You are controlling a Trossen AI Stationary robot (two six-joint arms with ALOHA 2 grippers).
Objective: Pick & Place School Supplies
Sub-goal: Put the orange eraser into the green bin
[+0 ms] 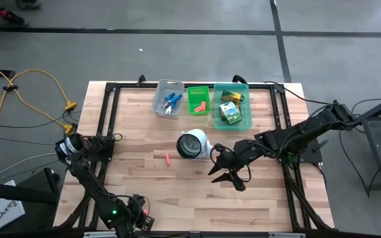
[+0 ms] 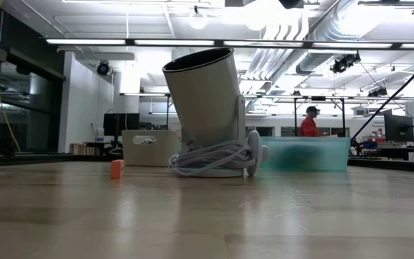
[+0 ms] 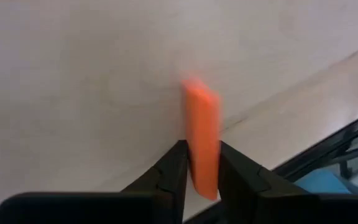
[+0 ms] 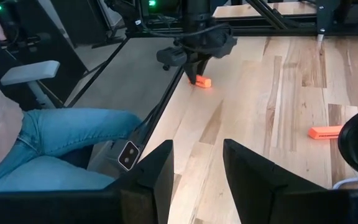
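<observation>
My left gripper (image 1: 144, 217) is down at the table's near left edge, shut on a short red-orange stub (image 3: 202, 118); the right wrist view shows that gripper (image 4: 197, 65) from afar with the stub (image 4: 202, 81) at the table top. My right gripper (image 1: 225, 177) hovers open over the table's right middle, touching nothing. A second stub (image 1: 167, 158) lies flat on the wood. Blue-handled scissors (image 1: 171, 101) lie in the grey bin, another stub (image 1: 201, 106) in the green bin, and crayon boxes (image 1: 231, 111) in the teal bin. My left gripper pinches the red-orange stub near one end (image 3: 204, 165) between its two fingers (image 3: 169, 171). Most of the stub sticks out past the fingertips. The fingers come from above, pointing down. The stub's free end (image 4: 205, 83) is at the table top; whether it rests there I cannot tell.
A round white object with a dark face (image 1: 194, 144), its cord wound round the base, stands mid-table between the arms. Grey (image 1: 159, 99), green (image 1: 198, 92) and teal (image 1: 247, 106) bins line the far edge. A person's jeans-clad leg (image 4: 55, 134) is beside the near left edge.
</observation>
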